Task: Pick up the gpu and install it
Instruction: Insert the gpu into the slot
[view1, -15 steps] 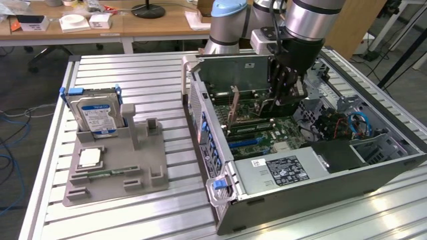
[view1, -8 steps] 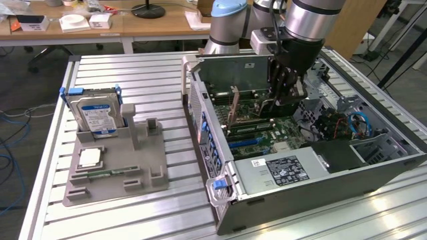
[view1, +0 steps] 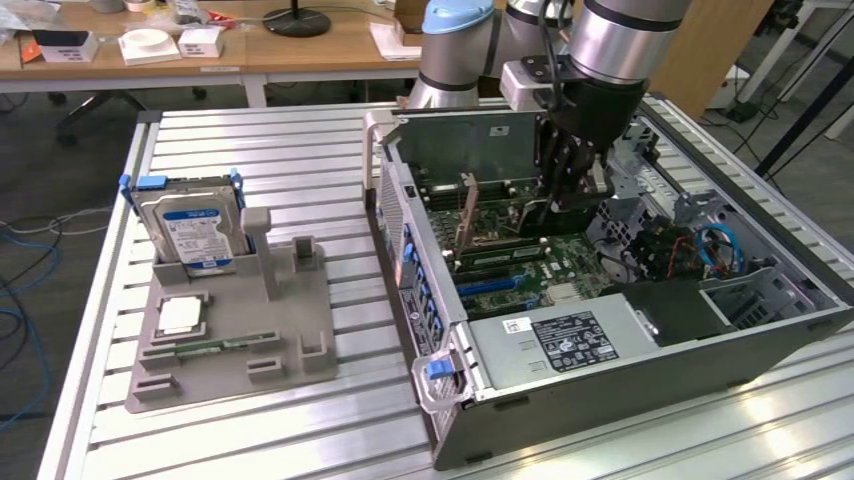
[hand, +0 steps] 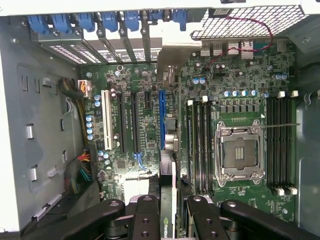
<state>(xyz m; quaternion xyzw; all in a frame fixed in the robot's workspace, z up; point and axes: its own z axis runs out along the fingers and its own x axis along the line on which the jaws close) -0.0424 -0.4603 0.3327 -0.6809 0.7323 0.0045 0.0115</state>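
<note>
Your exterior view looks down from high and some way off at the worktop (view1: 267, 420) and the open computer case (view1: 587, 410). Your wrist view stares straight down into that case, close above the motherboard (hand: 145, 90) (the part both views share).

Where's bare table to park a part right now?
Free: slatted table beyond the grey holder, and the near strip before the holder. Crowded: inside the PC case, where the fingers hold the gpu.
</note>
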